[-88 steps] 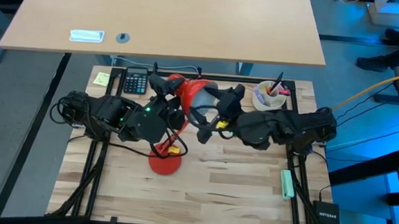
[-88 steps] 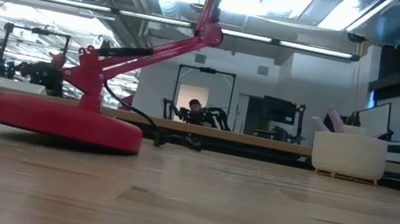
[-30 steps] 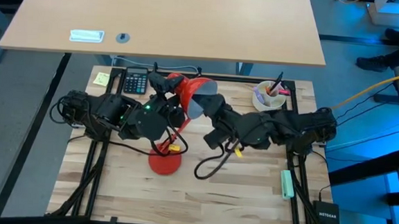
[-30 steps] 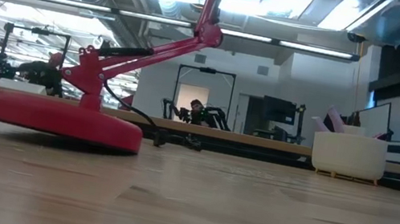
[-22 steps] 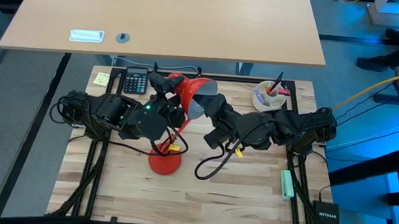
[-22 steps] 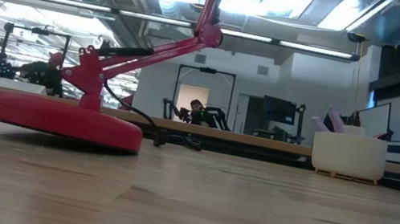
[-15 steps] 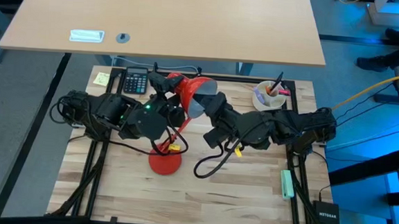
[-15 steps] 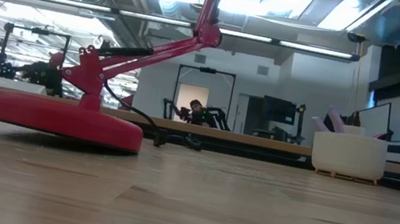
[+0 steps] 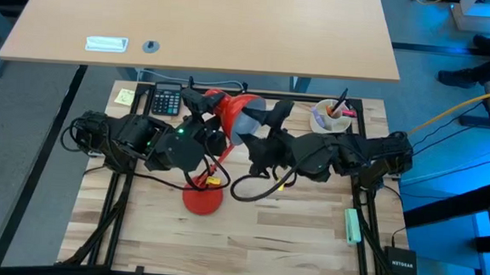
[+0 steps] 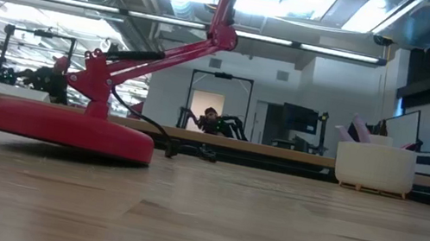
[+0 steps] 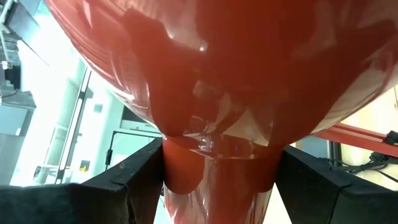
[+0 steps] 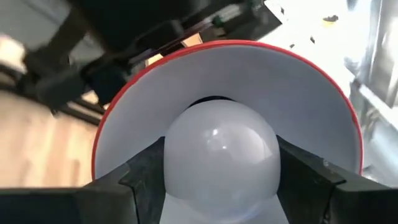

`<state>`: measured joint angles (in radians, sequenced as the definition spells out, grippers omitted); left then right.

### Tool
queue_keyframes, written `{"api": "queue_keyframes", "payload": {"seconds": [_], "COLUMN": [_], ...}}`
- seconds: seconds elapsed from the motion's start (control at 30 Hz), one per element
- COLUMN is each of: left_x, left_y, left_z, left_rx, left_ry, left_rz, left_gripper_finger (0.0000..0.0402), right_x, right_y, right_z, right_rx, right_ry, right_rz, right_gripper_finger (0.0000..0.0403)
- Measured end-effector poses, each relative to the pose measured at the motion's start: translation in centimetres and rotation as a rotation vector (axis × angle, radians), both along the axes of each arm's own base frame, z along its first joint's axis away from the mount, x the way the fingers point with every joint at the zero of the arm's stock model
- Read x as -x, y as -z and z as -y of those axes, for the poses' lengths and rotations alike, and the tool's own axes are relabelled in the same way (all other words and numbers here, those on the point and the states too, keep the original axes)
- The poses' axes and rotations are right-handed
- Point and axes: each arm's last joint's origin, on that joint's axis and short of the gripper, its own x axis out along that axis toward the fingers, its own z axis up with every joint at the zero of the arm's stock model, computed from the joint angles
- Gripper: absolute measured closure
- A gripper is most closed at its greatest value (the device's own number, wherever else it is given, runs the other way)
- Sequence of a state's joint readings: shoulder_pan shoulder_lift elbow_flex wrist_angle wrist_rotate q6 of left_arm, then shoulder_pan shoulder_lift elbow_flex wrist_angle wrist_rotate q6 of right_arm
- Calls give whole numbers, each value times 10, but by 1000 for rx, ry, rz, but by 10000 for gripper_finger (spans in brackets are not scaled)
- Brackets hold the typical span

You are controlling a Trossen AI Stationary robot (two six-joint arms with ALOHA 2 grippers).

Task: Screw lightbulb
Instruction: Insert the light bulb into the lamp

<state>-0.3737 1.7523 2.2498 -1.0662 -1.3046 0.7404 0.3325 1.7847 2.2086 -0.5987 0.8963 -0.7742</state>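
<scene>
Between the right gripper's (image 12: 217,186) two dark fingers (image 12: 146,174) sits the lightbulb (image 12: 219,155), clamped on both sides; its rounded end faces the wrist and its base, hidden, points straight ahead into the lamp shade's (image 12: 311,106) white mouth, so bulb and socket look lined up; beyond, the left gripper (image 11: 217,180) grips the shade's red neck (image 11: 217,171), steadying it.
</scene>
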Motion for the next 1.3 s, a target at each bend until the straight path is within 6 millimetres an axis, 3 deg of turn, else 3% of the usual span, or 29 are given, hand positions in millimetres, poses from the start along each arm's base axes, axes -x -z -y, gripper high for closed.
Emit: {"api": "queue_keyframes", "payload": {"seconds": [0.4, 0.97, 1.3], "left_x": [1, 1, 1], "left_y": [0, 0, 0], "left_z": [1, 2, 2], "left_rx": [-4, 8, 5], "left_ry": [-4, -4, -9], "left_rz": [0, 18, 20], "left_gripper_finger": [151, 151, 151], "right_x": [-3, -4, -5], "right_y": [0, 2, 3], "right_z": [16, 16, 16], "right_rx": [-540, -1115, -1144], "right_ry": [28, 99, 132], "right_rz": [299, 611, 666], "right_gripper_finger": [157, 157, 152]}}
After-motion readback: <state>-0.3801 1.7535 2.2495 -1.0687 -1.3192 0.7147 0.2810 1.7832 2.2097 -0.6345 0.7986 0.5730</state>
